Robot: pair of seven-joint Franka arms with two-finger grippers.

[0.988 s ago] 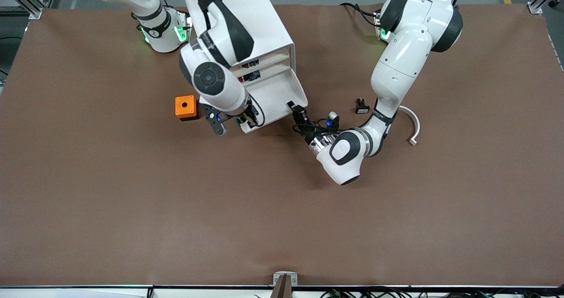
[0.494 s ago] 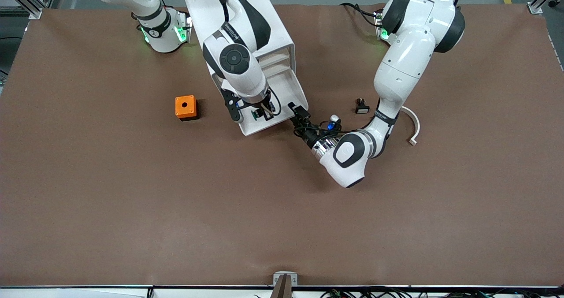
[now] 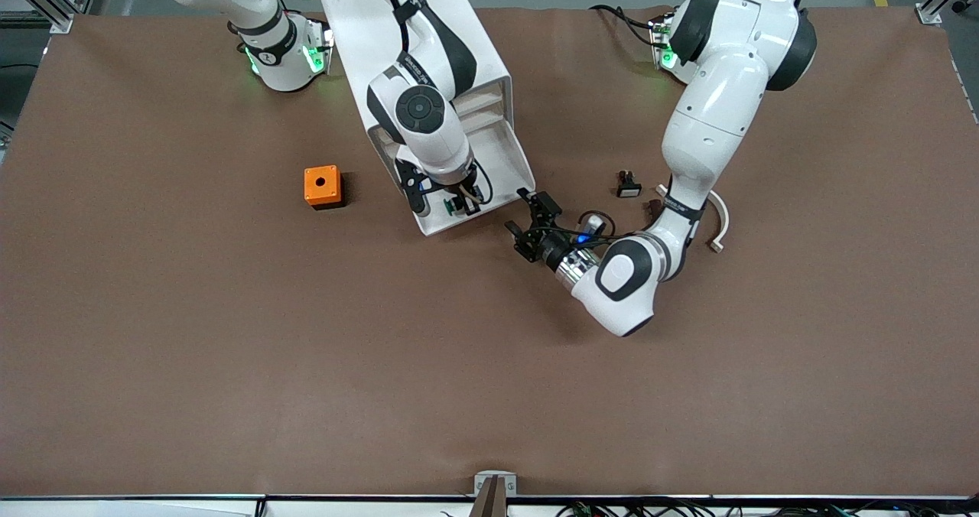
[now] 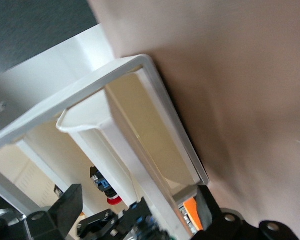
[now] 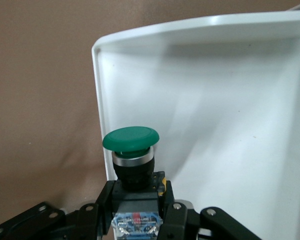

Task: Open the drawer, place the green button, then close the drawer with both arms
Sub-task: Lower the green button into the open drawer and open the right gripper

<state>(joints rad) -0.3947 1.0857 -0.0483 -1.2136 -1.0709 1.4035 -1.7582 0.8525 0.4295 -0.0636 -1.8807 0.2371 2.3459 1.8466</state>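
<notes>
The right end effector [image 3: 457, 205] grips the button [image 5: 131, 155] over the open drawer [image 3: 501, 167] near its front edge, while the left end effector [image 3: 533, 222], fingers spread wide and empty, hangs over the bench [image 3: 229, 349] at the drawer's four o'clock corner.

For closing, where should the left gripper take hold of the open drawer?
At the drawer's front lip, from the front-camera end; the left gripper, fingers open, sits just off its corner. That lip sticks out of the cabinet, while the right gripper holds the button over the tray.
</notes>
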